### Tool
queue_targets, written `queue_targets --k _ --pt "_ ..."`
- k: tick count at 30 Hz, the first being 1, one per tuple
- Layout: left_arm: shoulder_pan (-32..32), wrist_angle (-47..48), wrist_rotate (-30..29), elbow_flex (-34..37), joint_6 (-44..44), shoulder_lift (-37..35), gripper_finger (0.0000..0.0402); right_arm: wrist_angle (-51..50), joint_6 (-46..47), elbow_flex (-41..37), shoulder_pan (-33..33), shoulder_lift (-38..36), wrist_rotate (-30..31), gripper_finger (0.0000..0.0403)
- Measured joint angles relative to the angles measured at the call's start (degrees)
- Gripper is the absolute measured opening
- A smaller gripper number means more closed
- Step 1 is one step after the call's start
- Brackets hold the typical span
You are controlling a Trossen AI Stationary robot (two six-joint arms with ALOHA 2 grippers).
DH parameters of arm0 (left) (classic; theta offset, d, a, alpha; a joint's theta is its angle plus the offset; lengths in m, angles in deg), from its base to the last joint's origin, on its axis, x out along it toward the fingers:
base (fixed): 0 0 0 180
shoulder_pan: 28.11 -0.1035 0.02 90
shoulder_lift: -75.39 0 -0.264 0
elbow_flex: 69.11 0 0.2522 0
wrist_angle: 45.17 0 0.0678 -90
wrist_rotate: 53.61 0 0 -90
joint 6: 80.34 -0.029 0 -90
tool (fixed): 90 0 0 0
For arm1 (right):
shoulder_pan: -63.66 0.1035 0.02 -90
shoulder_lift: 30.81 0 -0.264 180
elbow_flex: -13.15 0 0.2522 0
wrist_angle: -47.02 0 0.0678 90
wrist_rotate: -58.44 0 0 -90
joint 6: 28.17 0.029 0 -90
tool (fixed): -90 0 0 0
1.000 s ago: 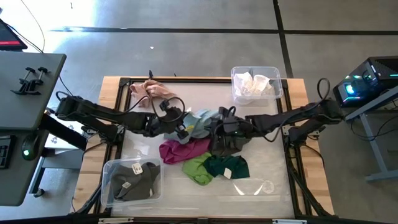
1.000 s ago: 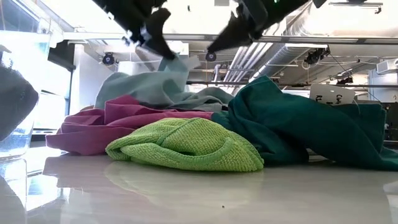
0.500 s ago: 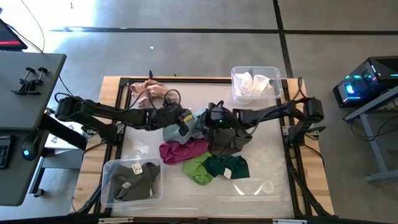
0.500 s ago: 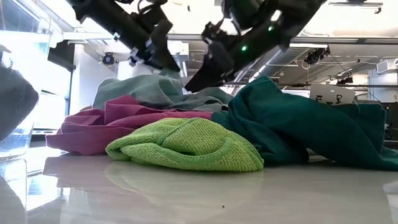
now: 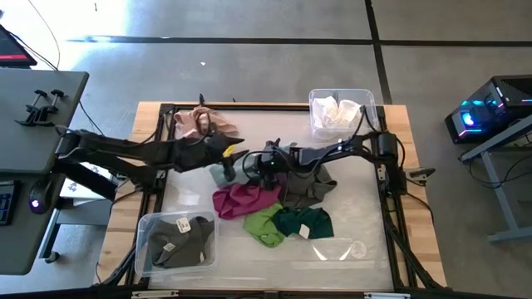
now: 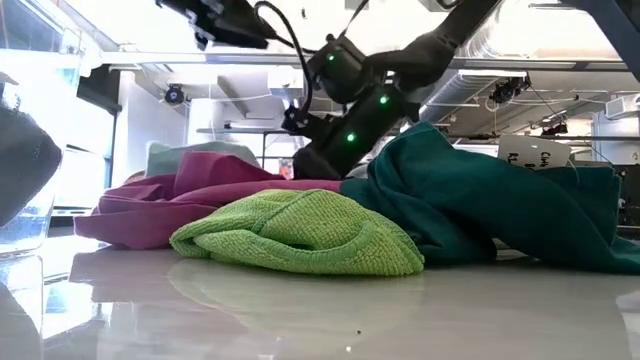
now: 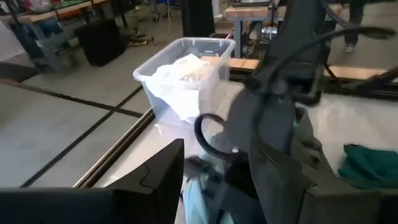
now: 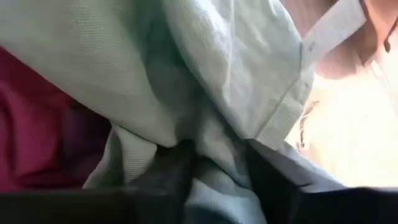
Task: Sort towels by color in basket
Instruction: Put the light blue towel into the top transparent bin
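The towels lie heaped mid-table: pale teal [image 5: 223, 173], magenta [image 5: 245, 199], lime green [image 5: 264, 226], dark green [image 5: 303, 223] and dark grey [image 5: 309, 187]. A peach-pink towel [image 5: 199, 123] lies at the far left. My right gripper [image 5: 259, 164] has reached across from the right and is low in the pale teal towel [image 8: 205, 74], closing on it. My left gripper [image 5: 239, 153] hovers open just beyond it, above the heap, holding nothing [image 7: 216, 149]. My right gripper has a bunched fold of the pale teal towel [image 8: 217, 134] between its two fingers [image 8: 168, 171], with several layers there. It comes from the table's right, slanting down. The towel lies slack on the table, partly against the magenta towel.
A clear bin with white towels [image 5: 339, 112] stands at the far right. A clear bin with grey towels [image 5: 174, 241] stands at the near left. The two arms nearly meet mid-table.
My left gripper has let go of the pale teal towel and risen a little toward the far edge. The towel, held up a second ago, has dropped onto the heap. My right gripper has gone toward the table's left and down into that towel.
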Motion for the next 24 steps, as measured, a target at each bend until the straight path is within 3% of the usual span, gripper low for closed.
queue_targets --k 4,10,18,22,24 --pt "3.77 6.52 -6.77 0.01 0.31 -1.99 0.0168 0.07 0.92 0.34 0.00 -2.09 1.94 0.0018" --pt "7.90 9.12 -19.64 1.14 6.83 -0.11 0.0168 0.82 0.89 0.32 1.55 -12.87 12.39 0.0029" --pt "9.44 -3.89 -19.67 4.80 2.23 5.93 0.0168 -8.91 -2.06 0.28 5.65 -30.95 18.11 0.0008" --pt "10.13 -19.73 -17.47 6.69 -7.73 10.28 0.0168 -13.25 -2.03 0.24 10.02 -38.34 19.52 0.0009" --pt "10.05 -30.19 -13.38 7.28 -13.10 12.62 0.0168 -15.79 -1.98 0.24 12.07 -41.06 19.57 0.0006"
